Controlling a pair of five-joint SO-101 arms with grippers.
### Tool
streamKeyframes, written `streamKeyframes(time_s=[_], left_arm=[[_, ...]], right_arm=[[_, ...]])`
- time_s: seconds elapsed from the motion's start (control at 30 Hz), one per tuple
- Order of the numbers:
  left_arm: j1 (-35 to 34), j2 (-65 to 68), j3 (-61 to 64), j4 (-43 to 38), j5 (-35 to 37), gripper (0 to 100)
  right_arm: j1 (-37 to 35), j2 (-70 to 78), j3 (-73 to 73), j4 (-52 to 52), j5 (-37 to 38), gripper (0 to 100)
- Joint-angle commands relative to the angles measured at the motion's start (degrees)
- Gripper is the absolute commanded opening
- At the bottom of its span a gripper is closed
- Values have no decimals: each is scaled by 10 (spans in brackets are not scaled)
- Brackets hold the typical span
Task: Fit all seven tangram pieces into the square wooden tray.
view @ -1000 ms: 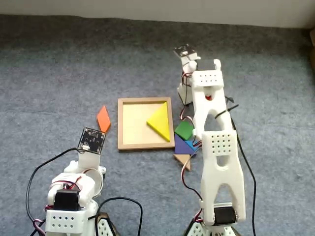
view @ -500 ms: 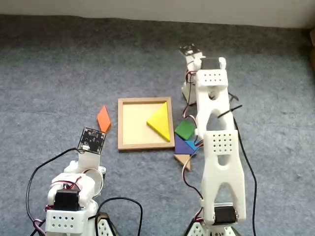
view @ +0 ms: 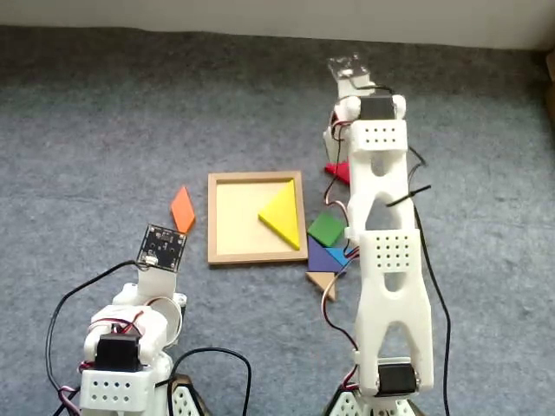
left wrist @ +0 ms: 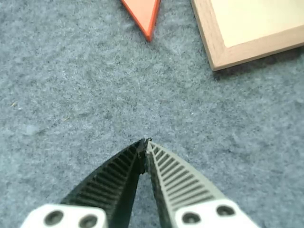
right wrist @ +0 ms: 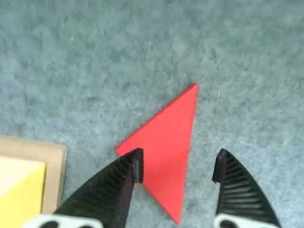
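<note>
Just right of the tray (view: 211, 217), by its far corner, flat on the carpet: red triangle (right wrist: 166, 152). Right gripper (right wrist: 178, 165) spread wide over it. Left gripper (left wrist: 145, 142) pinched closed, empty. Could slide away if squeezed on slanted sides.

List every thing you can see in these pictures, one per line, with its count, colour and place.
tray: one, pale wood, square, middle of the carpet
yellow triangle: one, inside the tray, on the side nearer the right arm
orange piece: one, on the carpet just off the tray's opposite side
red triangle: one, on the carpet beyond the tray's far corner
green square: one, beside the tray
blue pieces: seemingly two, dark and lighter, below the green square, partly hidden by the arm
tan triangle: one, nearest the arm bases
carpet: one, grey, under everything
left gripper: one, black fingers, shut, over bare carpet
right gripper: one, open, astride the red triangle
</note>
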Motion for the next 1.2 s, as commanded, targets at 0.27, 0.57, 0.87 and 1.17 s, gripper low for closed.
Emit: streamKeyframes(time_s=[0.27, 0.57, 0.87, 1.17], left_arm=[[-5, -8, 12, 2, 5, 32], [-5, -8, 12, 2, 5, 32], [-5, -8, 12, 2, 5, 32], [-5, -8, 12, 2, 5, 32]], right_arm=[[1, -17, 113, -178, -56, 231], [19, -19, 161, -89, -53, 231], [26, -22, 161, 80, 18, 231], [80, -24, 167, 82, 63, 231]])
